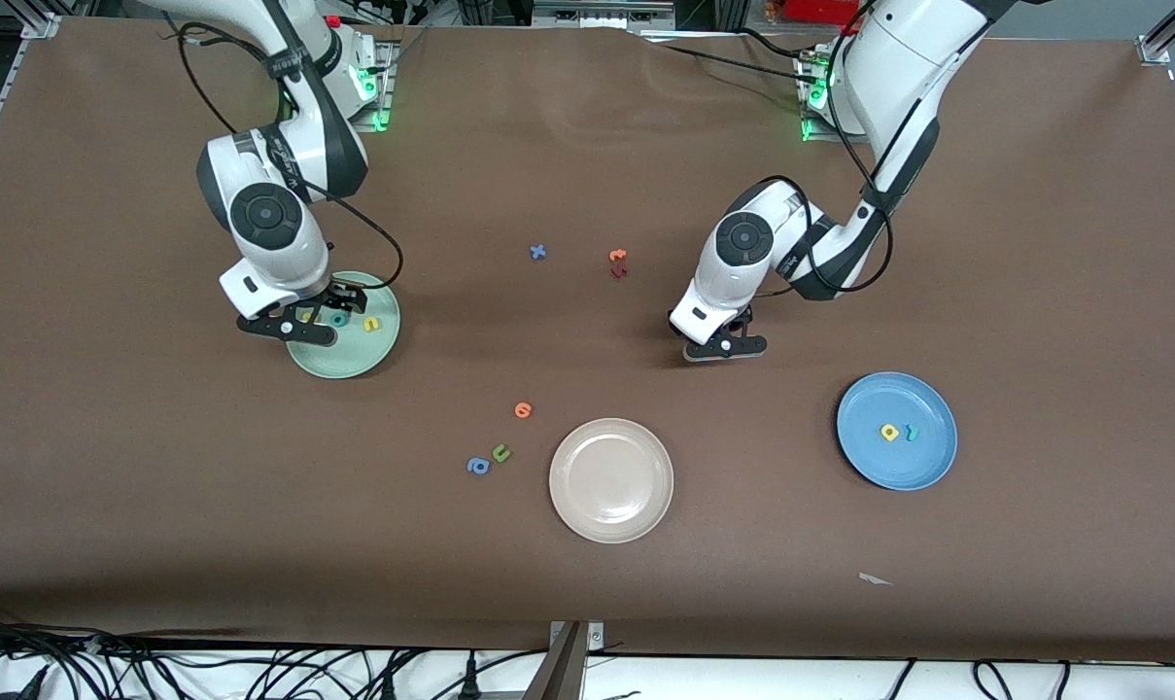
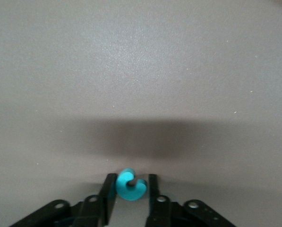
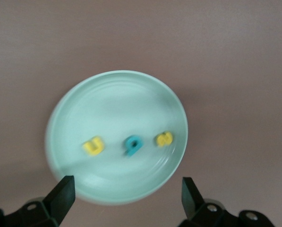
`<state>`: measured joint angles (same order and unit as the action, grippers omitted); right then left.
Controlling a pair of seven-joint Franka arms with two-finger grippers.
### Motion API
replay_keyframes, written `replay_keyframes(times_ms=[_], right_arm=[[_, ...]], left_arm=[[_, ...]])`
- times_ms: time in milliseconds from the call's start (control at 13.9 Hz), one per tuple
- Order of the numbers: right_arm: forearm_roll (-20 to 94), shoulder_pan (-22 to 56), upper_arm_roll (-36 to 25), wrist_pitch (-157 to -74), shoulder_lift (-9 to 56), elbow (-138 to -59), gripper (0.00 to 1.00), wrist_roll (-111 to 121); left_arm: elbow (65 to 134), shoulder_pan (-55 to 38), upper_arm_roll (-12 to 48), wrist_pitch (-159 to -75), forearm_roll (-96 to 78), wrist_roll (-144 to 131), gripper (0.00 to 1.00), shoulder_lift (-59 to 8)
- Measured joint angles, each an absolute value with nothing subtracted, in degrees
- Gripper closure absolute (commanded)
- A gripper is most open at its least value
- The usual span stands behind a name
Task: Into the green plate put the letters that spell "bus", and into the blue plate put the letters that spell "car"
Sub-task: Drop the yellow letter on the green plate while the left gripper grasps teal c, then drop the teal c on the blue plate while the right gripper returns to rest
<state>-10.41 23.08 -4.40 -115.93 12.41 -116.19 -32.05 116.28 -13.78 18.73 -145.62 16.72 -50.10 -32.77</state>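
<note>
My left gripper point(image 1: 722, 348) is down on the bare table, between the blue x and the blue plate point(image 1: 879, 469). In the left wrist view its fingers point(image 2: 108, 191) are closing on the teal "c" point(image 2: 130, 185), which lies on the table. The blue plate holds a yellow "a" point(image 1: 889, 432) and a teal "r" point(image 1: 912, 434). My right gripper point(image 1: 320, 316) hangs open and empty over the green plate point(image 1: 349, 358). That plate point(image 3: 112, 101) holds the yellow "u" point(image 3: 93, 145), the teal "b" point(image 3: 132, 145) and the yellow "s" point(image 3: 164, 139).
A cream-white plate point(image 1: 611, 506) stands nearer the front camera, mid-table. Beside it lie an orange round letter point(image 1: 523, 409), a green "u" point(image 1: 501, 452) and a blue "a" point(image 1: 478, 466). Farther back lie a blue "x" point(image 1: 537, 252) and an orange-red letter point(image 1: 618, 261).
</note>
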Motion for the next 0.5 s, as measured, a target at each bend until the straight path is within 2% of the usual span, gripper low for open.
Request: replay_keyframes(times_ms=[288,503], right_arm=[[-3.49,22.69,-4.55,-96.72,12.9,-98.94,0.0,-25.23],[-0.44,17.62,-5.75,-93.08,13.04,-92.02,0.0,-14.69]], left_arm=[[116.26,-13.76,18.71,-145.63,16.72,-50.16,0.75,-32.75],[114.76,-13.2,18.07,-144.13,16.76,-49.65,0.75,-32.58]])
